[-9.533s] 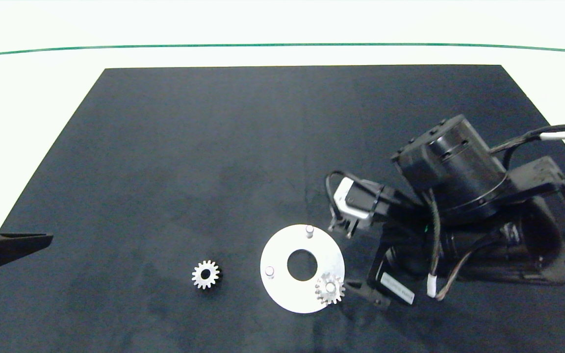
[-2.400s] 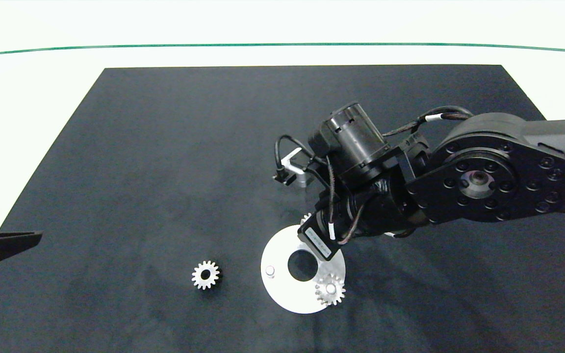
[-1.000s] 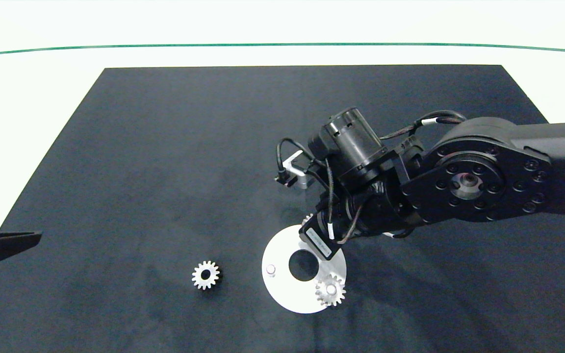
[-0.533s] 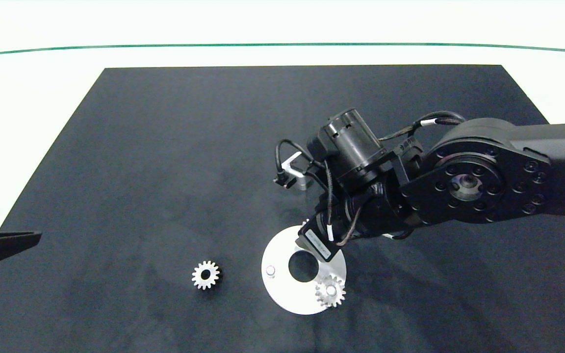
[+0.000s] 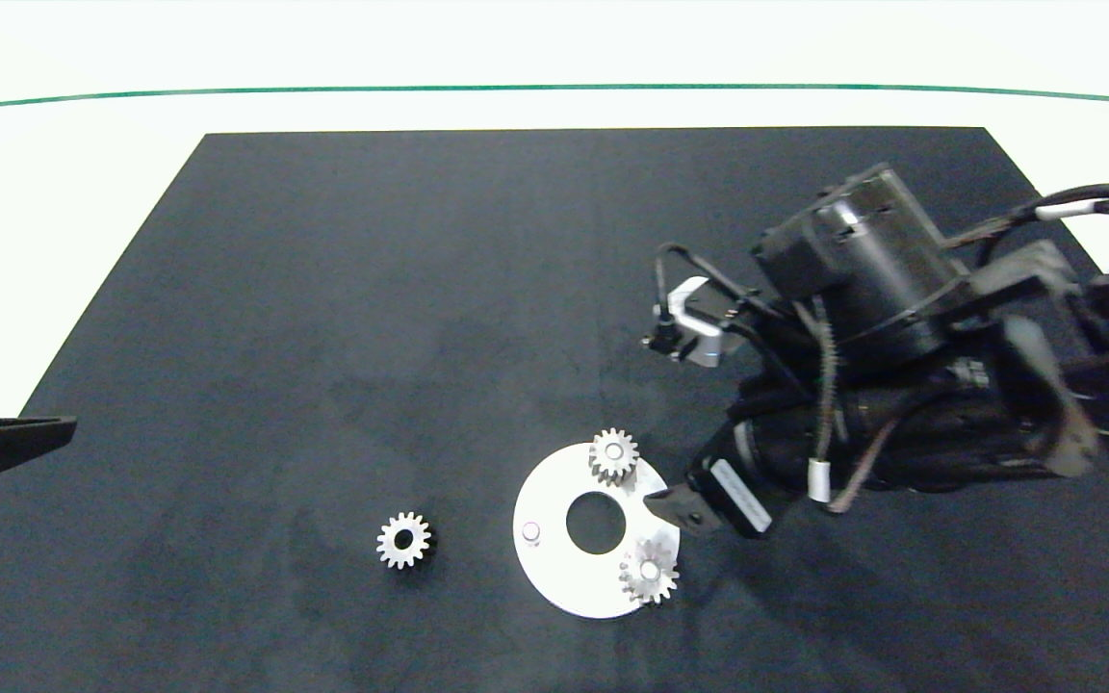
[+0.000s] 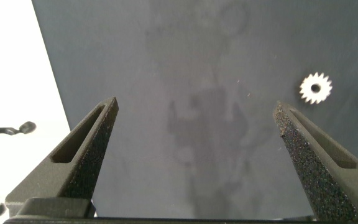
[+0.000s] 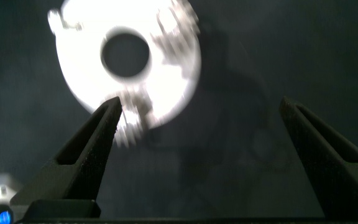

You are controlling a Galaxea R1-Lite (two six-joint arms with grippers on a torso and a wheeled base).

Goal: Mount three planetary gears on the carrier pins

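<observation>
Surface: white table (image 5: 64, 173), with a green line across its far side.
Cover: black mat (image 5: 420, 289), flat on the table.
On mat: white disc (image 5: 554, 577).
Left of disc: loose gear (image 5: 404, 540), apparently lying flat, well apart.

The right gripper (image 5: 667, 507) has pulled back, baring a 2nd gear (image 5: 612, 454) pinned on the disc (image 5: 554, 568).
</observation>
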